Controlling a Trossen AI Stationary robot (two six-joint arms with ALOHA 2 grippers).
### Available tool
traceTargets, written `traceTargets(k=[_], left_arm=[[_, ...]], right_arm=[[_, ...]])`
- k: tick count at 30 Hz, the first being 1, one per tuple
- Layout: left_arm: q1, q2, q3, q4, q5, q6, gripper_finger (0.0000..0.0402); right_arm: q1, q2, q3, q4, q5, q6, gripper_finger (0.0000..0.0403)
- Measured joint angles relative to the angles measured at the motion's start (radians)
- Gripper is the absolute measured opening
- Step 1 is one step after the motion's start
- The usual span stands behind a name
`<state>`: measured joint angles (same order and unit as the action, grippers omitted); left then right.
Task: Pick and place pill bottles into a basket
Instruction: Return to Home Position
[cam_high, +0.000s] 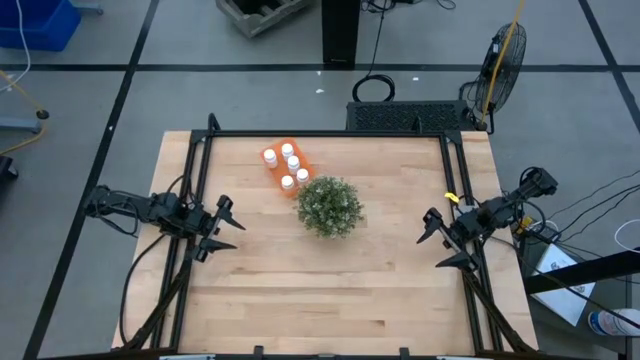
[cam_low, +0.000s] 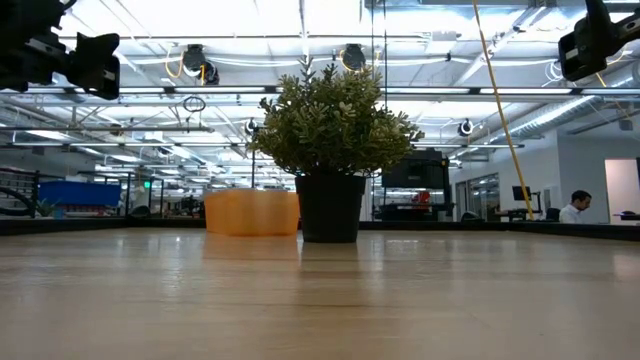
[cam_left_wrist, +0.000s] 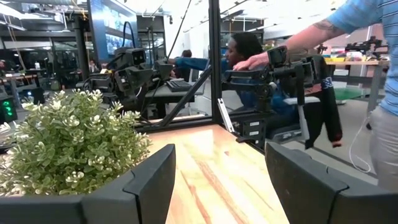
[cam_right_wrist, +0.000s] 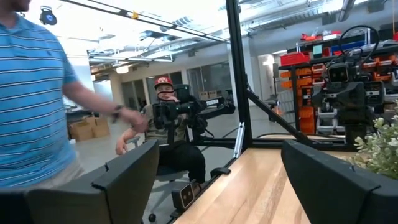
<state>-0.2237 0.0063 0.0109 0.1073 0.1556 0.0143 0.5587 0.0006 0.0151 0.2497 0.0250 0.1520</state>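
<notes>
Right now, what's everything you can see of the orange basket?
The orange basket is a small rectangular container with fairly high walls, in what looks like slightly translucent plastic. It sits flat on the wooden table, near the top edge and left of centre in the high view, turned at an angle. Five white pill bottles stand inside it, caps up. One corner lies right beside the green plant; whether they touch can't be judged.

Five small white pill bottles (cam_high: 293, 162) with white caps stand upright, packed close together, inside the small bright orange rectangular basket (cam_high: 278, 170), which sits turned at an angle on the far half of the surface (cam_high: 330, 290), its near corner just beside the potted plant (cam_high: 330, 206).
</notes>
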Motion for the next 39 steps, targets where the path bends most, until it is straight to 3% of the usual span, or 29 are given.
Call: traceTargets(k=[39], left_arm=[[-0.027, -0.002, 0.000, 0.000, 0.000, 0.000, 0.0253]], right_arm=[[0.000, 0.012, 0.000, 0.000, 0.000, 0.000, 0.0329]])
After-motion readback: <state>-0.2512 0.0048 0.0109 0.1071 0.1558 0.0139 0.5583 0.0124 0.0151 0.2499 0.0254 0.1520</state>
